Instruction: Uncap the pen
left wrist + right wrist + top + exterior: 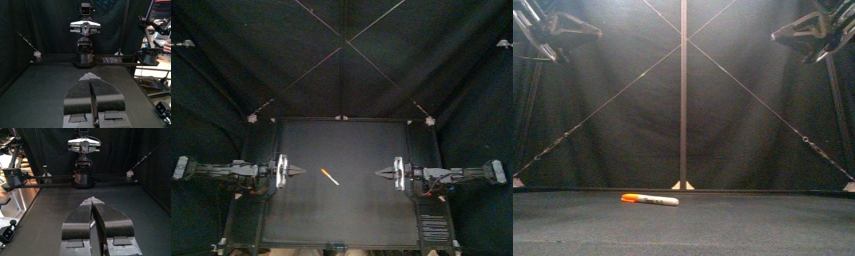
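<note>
Fingers pinched together, empty, on left gripper and right gripper; pen between, lettering unreadable.

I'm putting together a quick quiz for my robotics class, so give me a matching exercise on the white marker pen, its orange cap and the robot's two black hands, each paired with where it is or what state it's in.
Column one:
1. black two-jawed left hand
2. black two-jawed right hand
3. white marker pen
4. orange cap

Column two:
A. lying on the black table, between the hands
B. fitted on the pen's end
C. raised at the table's right side, jaws shut
D. raised at the table's left side, jaws shut

Pairs: 1-D, 2-C, 3-A, 4-B.
</note>
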